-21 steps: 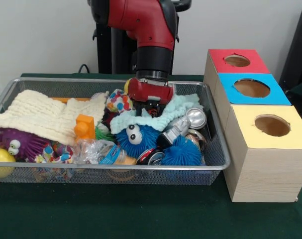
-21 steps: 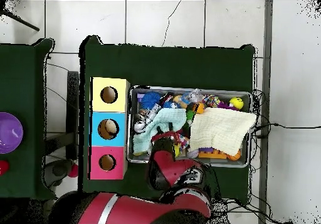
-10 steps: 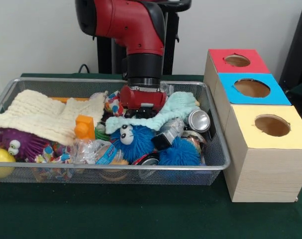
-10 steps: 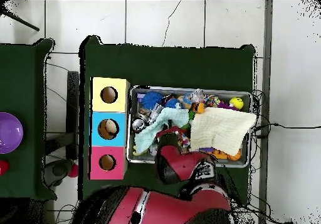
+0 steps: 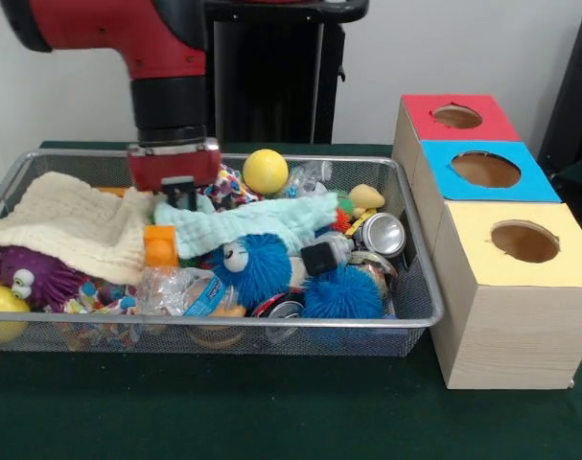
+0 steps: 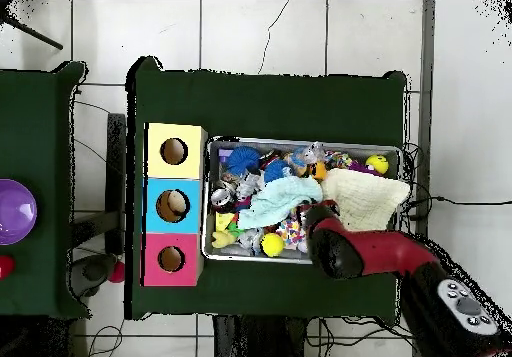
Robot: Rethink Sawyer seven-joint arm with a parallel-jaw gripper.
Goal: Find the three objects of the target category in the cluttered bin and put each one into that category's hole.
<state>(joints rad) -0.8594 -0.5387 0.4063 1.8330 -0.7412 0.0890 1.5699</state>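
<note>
Two green tables (image 5: pixel 271 412), tiled floor (image 6: pixel 260 33) (white)

three holed boxes (image 5: pixel 492 172), two cloths (image 5: pixel 80 225), two blue fuzzy balls (image 5: pixel 343 292), one wire bin (image 5: pixel 420 297)

The wire bin (image 5: pixel 420 287) is crammed with clutter: a cream cloth (image 5: pixel 70 222) draped at 9 o'clock, a mint cloth (image 5: pixel 262 222) spread across the middle, a yellow ball (image 5: pixel 266 172) at 12. At 3 o'clock stand three boxes in a row, their holes in red (image 5: pixel 457 116), blue (image 5: pixel 485 170) and yellow (image 5: pixel 525 241) tops.
</note>
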